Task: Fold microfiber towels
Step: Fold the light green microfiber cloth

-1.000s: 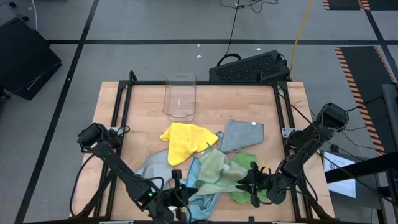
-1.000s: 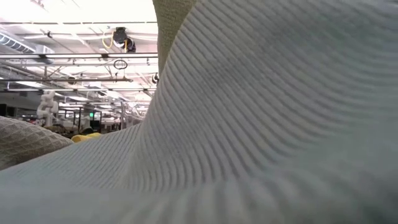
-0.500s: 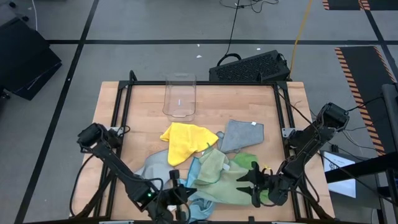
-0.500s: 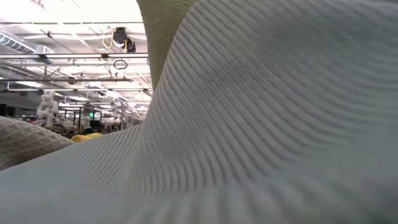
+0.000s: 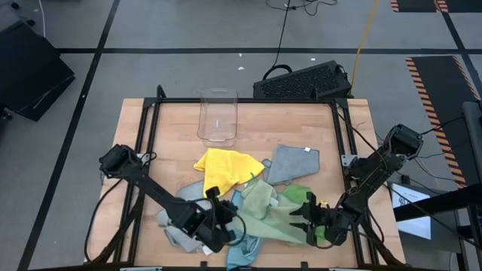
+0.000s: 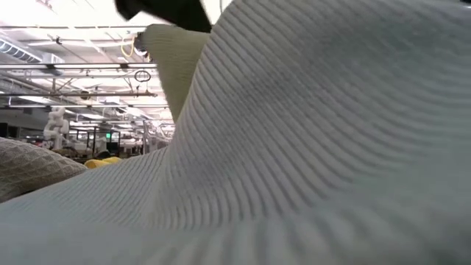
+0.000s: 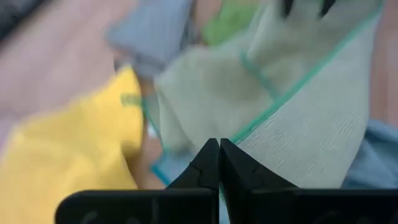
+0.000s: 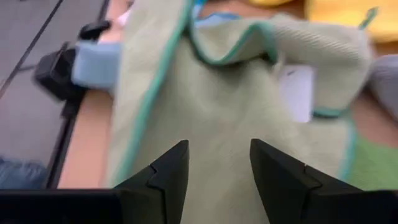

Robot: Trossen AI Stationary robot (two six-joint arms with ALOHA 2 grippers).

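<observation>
High view: towels piled at the 6 o'clock half of the tabletop [image 5: 151, 120]. Yellow towel [image 5: 220, 170] near centre, grey towel [image 5: 292, 163] at its 3 o'clock w/ white tag, bright green towel [image 5: 300, 197] toward 4 o'clock, pale green towel [image 5: 263, 214] draped across the middle of the heap, light blue towel [image 5: 239, 252] under it at 6 o'clock, second grey towel [image 5: 175, 233] at 7 o'clock. Clear bin [image 5: 218, 117] at 12 o'clock, apart from the pile.

Left gripper [image 5: 224, 224] hovers at 6–7 o'clock, jaws closed; the left wrist view shows them empty above the pale green towel. Right gripper [image 5: 307, 218] at 5 o'clock, jaws apart over the same towel, holding nothing per right wrist view.

Risks, as I judge them:
- Nothing held yet; lifting by only one corner prob. drags the towel into a rope, not a flat sheet.
- Pale green overlaps blue & bright green; pulling could haul neighbours along or off the 6 o'clock edge.
- Right jaws closing mid-cloth, not on a hem, would bunch it.
- A thin pinch on the edge may slip.
- Low view is blocked by cloth right at the lens, so no check from there.
</observation>
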